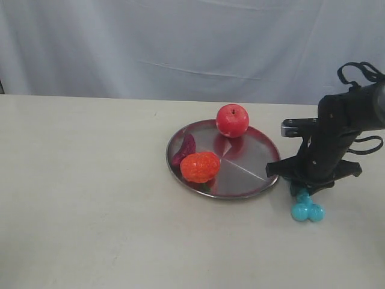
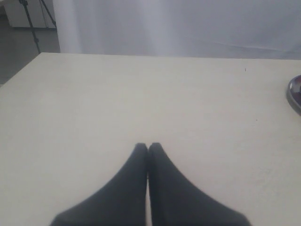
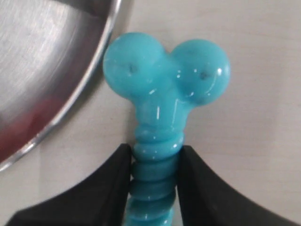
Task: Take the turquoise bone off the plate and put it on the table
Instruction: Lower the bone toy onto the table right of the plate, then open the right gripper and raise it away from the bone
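Observation:
The turquoise bone (image 1: 307,208) lies off the plate's right side, on the beige table (image 1: 90,211). My right gripper (image 1: 299,188) is shut on its ribbed shaft. In the right wrist view the bone (image 3: 164,89) shows its double-lobed end beyond my right gripper (image 3: 154,157), and both fingers press the ribs. The silver plate (image 1: 252,158) lies just left of the bone, its rim (image 3: 89,80) close beside the lobes. My left gripper (image 2: 148,147) is shut with nothing in it, over bare table.
On the plate sit a red apple (image 1: 232,120) at the back, an orange-red bumpy fruit (image 1: 200,167) at the front left and a dark purple piece (image 1: 184,149) beside it. A white curtain (image 1: 180,42) hangs behind the table. The plate's edge (image 2: 295,94) shows in the left wrist view.

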`<action>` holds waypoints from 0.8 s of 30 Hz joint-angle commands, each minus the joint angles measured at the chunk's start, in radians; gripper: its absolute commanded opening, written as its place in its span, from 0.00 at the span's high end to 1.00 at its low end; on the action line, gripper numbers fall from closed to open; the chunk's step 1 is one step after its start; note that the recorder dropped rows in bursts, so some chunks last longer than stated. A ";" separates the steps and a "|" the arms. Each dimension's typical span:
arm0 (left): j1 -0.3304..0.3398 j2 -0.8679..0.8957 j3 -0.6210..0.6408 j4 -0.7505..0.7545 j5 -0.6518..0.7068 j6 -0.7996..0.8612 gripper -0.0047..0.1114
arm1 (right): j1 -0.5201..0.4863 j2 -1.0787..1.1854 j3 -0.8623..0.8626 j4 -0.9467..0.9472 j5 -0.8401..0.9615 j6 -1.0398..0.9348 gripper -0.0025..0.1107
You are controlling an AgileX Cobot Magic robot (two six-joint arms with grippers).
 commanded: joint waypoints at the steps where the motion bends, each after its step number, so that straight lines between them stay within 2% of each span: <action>1: -0.008 -0.001 0.003 -0.001 -0.005 -0.004 0.96 | -0.005 0.016 -0.005 -0.002 -0.051 -0.002 0.96; 2: -0.008 -0.001 0.003 -0.001 -0.005 -0.004 0.96 | -0.005 0.016 -0.005 -0.002 -0.048 -0.004 0.89; 5: -0.008 -0.001 0.003 -0.001 -0.005 -0.004 0.96 | -0.005 0.006 -0.005 -0.002 -0.016 -0.005 0.53; 6: -0.008 -0.001 0.003 -0.001 -0.005 -0.004 0.96 | -0.005 -0.005 -0.005 -0.002 -0.003 -0.005 0.46; 7: -0.008 -0.001 0.003 -0.001 -0.005 -0.004 0.96 | -0.005 -0.034 -0.005 -0.002 0.019 -0.005 0.44; 9: -0.008 -0.001 0.003 -0.001 -0.005 -0.004 0.96 | -0.003 -0.094 -0.005 -0.002 0.052 -0.007 0.49; 12: -0.008 -0.001 0.003 -0.001 -0.005 -0.004 0.96 | -0.003 -0.205 -0.005 -0.002 0.098 -0.014 0.61; 15: -0.008 -0.001 0.003 -0.001 -0.005 -0.004 0.96 | -0.003 -0.361 -0.005 -0.003 0.122 -0.022 0.76; 16: -0.008 -0.001 0.003 -0.001 -0.005 -0.004 0.96 | -0.003 -0.466 -0.003 -0.008 0.118 -0.022 0.87; 18: -0.008 -0.001 0.003 -0.001 -0.005 -0.004 0.96 | -0.003 -0.635 -0.003 -0.014 0.084 -0.022 0.98; 24: -0.008 -0.001 0.003 -0.001 -0.005 -0.004 0.96 | -0.003 -1.088 -0.003 -0.019 -0.016 -0.123 0.98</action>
